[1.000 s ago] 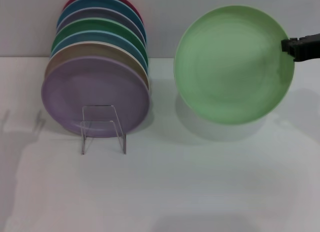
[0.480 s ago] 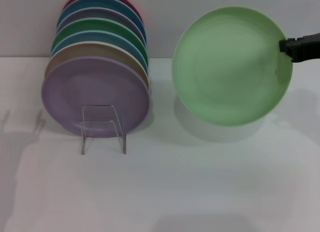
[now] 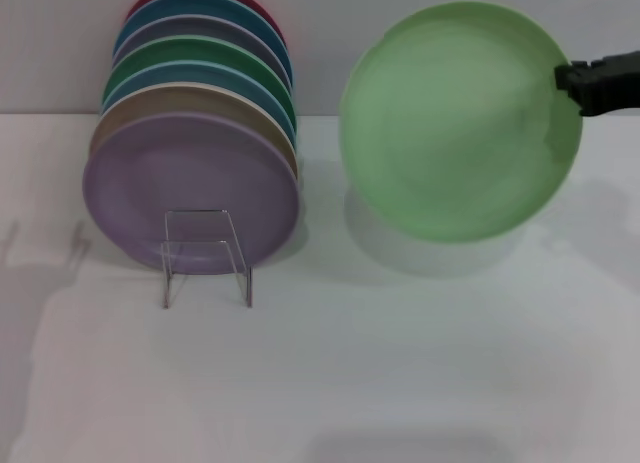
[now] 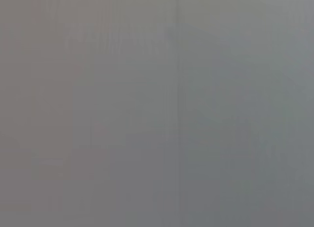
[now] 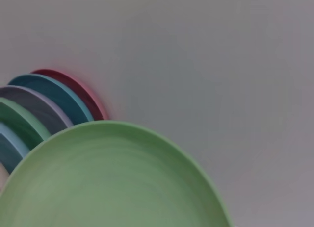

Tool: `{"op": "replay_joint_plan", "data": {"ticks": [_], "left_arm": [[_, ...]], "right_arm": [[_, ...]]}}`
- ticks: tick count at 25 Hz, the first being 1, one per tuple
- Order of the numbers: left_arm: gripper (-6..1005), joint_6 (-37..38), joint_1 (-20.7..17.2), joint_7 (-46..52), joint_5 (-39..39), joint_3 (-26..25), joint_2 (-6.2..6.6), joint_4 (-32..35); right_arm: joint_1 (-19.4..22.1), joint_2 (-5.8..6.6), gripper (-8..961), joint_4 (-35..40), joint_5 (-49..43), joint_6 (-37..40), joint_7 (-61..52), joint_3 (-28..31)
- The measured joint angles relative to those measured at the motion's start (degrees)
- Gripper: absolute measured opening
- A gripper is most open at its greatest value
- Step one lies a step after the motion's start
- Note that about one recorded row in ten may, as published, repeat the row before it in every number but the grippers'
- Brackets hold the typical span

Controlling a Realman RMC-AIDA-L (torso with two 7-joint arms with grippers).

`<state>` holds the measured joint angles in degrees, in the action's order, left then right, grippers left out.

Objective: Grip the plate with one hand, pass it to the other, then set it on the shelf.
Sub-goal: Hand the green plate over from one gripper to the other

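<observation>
Nearest on the white table [image 3: 400,383] stands the wire shelf [image 3: 206,255], its front lip empty. Just behind it leans a row of plates, the lavender plate [image 3: 190,188] foremost. Well to the right, the right gripper [image 3: 572,83] is clamped on the pale green plate's [image 3: 455,123] edge, holding it tilted clear above the table. No writing shows anywhere.

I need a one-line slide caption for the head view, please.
Right gripper holds the pale green plate aloft by its rim, beside the wire shelf stacked with plates.
</observation>
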<state>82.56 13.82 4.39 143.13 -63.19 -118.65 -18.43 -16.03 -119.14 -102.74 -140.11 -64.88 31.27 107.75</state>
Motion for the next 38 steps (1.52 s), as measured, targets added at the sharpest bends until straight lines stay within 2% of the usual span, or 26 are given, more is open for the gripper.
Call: {"op": "replay_joint_plan", "data": {"ticks": [12, 14, 15, 16, 18, 19, 21, 24, 25, 26, 28, 29, 30, 31, 34, 38], "left_arm": [[825, 1.9, -0.8, 0.0, 0.0, -0.1, 0.09, -0.4], [825, 2.1, -1.0, 0.0, 0.0, -0.1, 0.13, -0.6], [825, 2.1, -1.0, 0.0, 0.0, -0.1, 0.13, -0.6], [825, 2.2, -1.1, 0.0, 0.0, -0.1, 0.13, -0.7], [825, 2.3, -1.2, 0.0, 0.0, -0.1, 0.13, -0.9], [825, 2.3, -1.3, 0.2, 0.2, 0.0, 0.13, -1.4], [825, 2.5, -2.0, 0.6, 0.3, 0.0, 0.12, -2.4], [825, 2.7, -2.6, 0.9, 0.3, 0.3, 0.11, -2.9], [825, 2.8, -2.7, 1.1, 0.4, 0.5, 0.10, -3.1], [825, 3.0, -2.9, 2.1, 0.4, 1.0, 0.13, -3.1], [825, 3.4, -3.2, 4.0, 0.5, 1.6, 0.29, -3.2], [825, 3.4, -3.2, 4.0, 0.5, 1.6, 0.29, -3.2], [825, 3.9, -3.5, 6.2, 1.9, 2.2, 0.56, -2.9], [825, 4.2, -3.6, 6.8, 3.5, 2.3, 0.66, -2.8], [825, 4.5, -3.7, 7.0, 5.9, 2.1, 0.81, -2.8], [825, 4.5, -4.3, 8.8, 10.4, 1.8, 1.78, -4.8]], "right_arm": [[6.7, -0.04, 55, -6.0, 0.3, 10.0, 3.2, -7.3], [9.3, -0.11, 56, -6.3, 3.8, 14.7, 6.3, -8.9], [9.3, -0.11, 57, -6.3, 3.8, 14.7, 6.3, -8.9], [11.3, -0.17, 57, -5.6, 8.9, 18.1, 10.2, -9.8], [12.0, -0.22, 58, -5.2, 11.5, 19.5, 12.4, -10.1], [13.7, -0.31, 58, -4.3, 17.7, 22.0, 17.8, -10.8], [14.4, -0.34, 59, -3.7, 21.1, 22.8, 20.7, -11.0], [15.9, -0.39, 60, 0.3, 34.1, 23.8, 32.7, -11.6], [15.9, -0.39, 61, 0.3, 34.1, 23.8, 32.7, -11.6], [15.9, -0.39, 61, 3.2, 39.5, 23.7, 38.6, -11.7], [16.0, -0.39, 62, 4.6, 42.0, 23.4, 41.4, -11.7], [16.2, -0.39, 62, 7.8, 47.8, 22.7, 48.1, -11.7], [16.2, -0.39, 62, 7.8, 47.8, 22.7, 48.1, -11.7], [16.5, -0.39, 63, 10.8, 52.8, 21.8, 53.4, -11.6], [16.5, -0.22, 64, 14.6, 58.0, 19.5, 57.7, -10.3], [16.6, -0.23, 66, 17.8, 60.9, 16.4, 62.1, -8.2]]}}
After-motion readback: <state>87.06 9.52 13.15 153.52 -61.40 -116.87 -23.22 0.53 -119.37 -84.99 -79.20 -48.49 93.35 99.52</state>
